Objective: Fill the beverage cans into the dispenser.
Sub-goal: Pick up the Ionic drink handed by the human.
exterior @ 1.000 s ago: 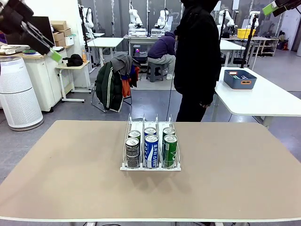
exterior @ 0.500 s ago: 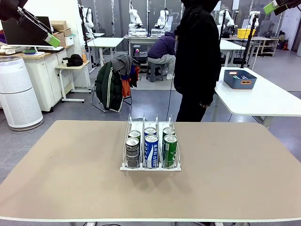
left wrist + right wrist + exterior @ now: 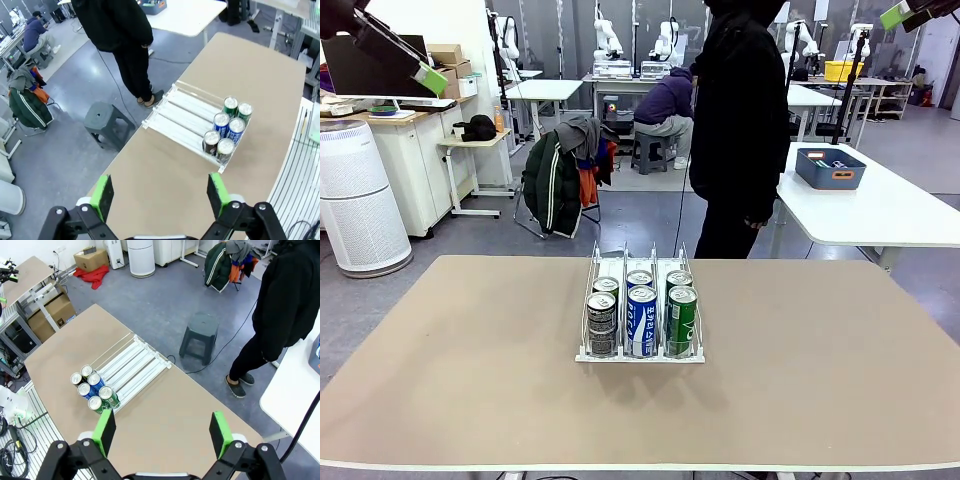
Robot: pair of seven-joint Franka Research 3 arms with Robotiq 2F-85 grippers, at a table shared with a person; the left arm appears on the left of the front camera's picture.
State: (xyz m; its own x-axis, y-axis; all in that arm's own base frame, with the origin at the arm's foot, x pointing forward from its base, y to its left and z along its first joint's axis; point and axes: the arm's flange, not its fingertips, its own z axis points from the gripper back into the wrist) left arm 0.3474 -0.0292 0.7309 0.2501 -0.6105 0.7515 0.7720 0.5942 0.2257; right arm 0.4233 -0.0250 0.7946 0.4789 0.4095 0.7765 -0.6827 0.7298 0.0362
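6 cans (image 3: 641,320) are stood in the rack (image 3: 638,357), well below the left gripper (image 3: 160,194) and right gripper (image 3: 163,433), both spread wide and empty

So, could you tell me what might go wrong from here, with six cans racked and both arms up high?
1. The beverage cans stand packed two deep between the dispenser's thin wires; the left fingers or right fingers, both open wide, could tip a neighbour if lowered there.
2. The person stands near the table's far edge, beyond the dispenser; a reaching arm may come close.
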